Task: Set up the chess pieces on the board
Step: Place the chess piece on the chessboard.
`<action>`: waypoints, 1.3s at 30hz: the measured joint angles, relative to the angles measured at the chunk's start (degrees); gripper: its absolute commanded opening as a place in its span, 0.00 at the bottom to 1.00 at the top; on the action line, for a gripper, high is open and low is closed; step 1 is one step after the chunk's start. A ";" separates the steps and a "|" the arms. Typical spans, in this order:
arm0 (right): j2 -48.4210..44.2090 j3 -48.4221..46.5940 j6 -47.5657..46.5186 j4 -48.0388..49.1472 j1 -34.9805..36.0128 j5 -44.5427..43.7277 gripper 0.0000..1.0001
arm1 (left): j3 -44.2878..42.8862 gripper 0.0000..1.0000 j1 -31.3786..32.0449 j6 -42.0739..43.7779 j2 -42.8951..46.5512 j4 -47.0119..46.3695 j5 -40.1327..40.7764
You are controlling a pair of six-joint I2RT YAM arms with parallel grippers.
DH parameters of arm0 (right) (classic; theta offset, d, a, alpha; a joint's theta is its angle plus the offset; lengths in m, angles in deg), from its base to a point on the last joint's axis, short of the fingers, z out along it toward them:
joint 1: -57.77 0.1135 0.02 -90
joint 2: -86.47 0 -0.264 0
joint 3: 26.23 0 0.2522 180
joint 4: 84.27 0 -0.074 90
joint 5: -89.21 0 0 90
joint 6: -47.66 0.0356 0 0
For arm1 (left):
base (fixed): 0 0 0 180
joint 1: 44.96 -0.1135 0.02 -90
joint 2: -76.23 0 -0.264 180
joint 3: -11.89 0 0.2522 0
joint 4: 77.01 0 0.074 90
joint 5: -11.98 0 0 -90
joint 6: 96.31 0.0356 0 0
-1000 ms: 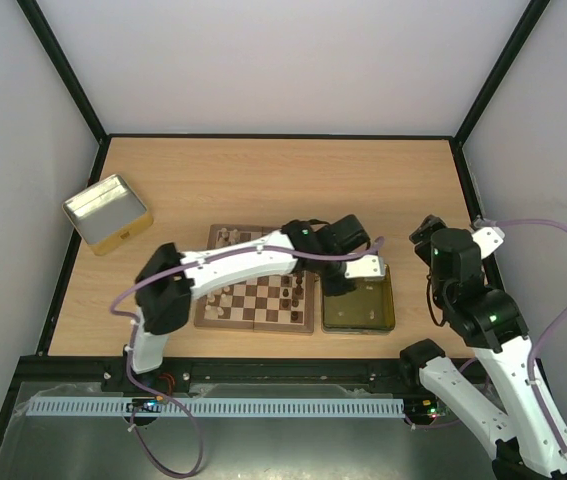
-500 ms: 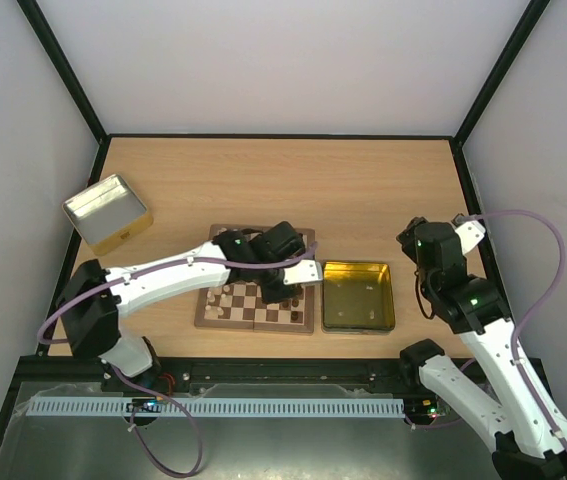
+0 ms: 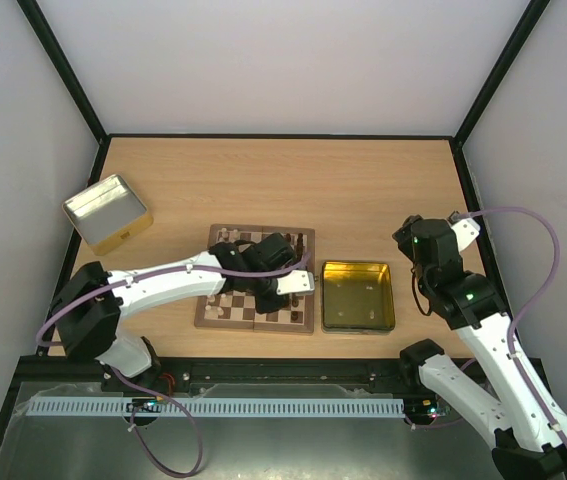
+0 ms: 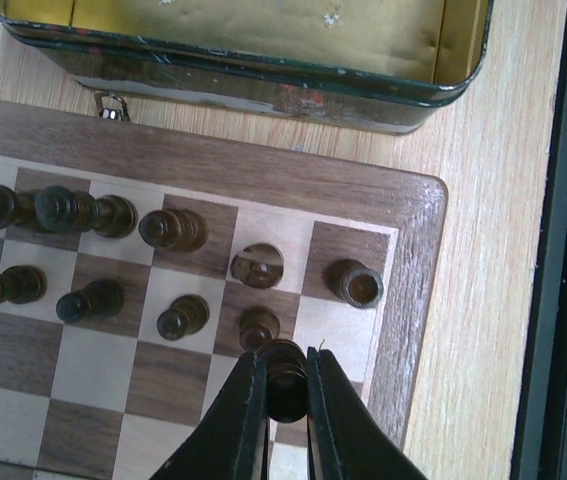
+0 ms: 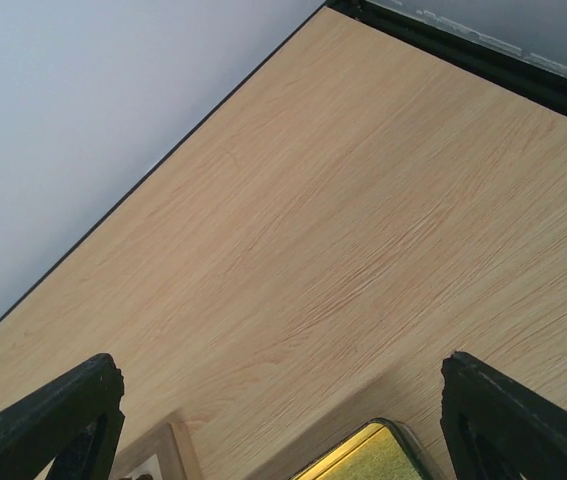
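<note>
1. Pale wood table (image 3: 263, 180) inside a white-walled enclosure, seen from above, with two white robot arms mounted at its near edge.
2. A small checkered board (image 3: 253, 325) lies near the middle of the table. A yellow-gold tin (image 3: 358, 264) sits open just to its right, and a silver tin (image 3: 123, 235) stands well apart at the far left.
3. The left arm reaches over the board's right half. Its pincer (image 4: 285, 365) is clenched on a dark piece (image 4: 284, 382), grasping it by the sides.
4. That piece hangs over a square in the board's near right corner area, just beside a dark pawn (image 4: 256, 325) — it is clear of the board.
5. Other dark chess pieces (image 4: 93, 215) stand in two rows along the board's edge nearest the yellow-gold tin, and a dark rook (image 4: 354, 283) stands on the corner square.
6. The right pincer (image 5: 281, 400) hovers above the table beyond the yellow-gold tin — released, fingers spread wide, with nothing between them.
</note>
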 measured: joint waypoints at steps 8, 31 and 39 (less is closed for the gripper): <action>-0.59 0.07 0.15 -0.02 0.00 -0.04 0.84 | 1.44 0.02 -0.11 0.00 -2.14 -2.73 -1.27; -1.29 1.31 0.39 -0.02 0.00 -0.02 0.84 | 3.72 0.06 -0.11 -0.31 -4.28 -3.52 -3.91; -1.70 1.57 0.42 -0.02 0.00 -0.02 0.84 | 3.69 0.09 0.02 -0.72 -5.55 -3.56 -4.07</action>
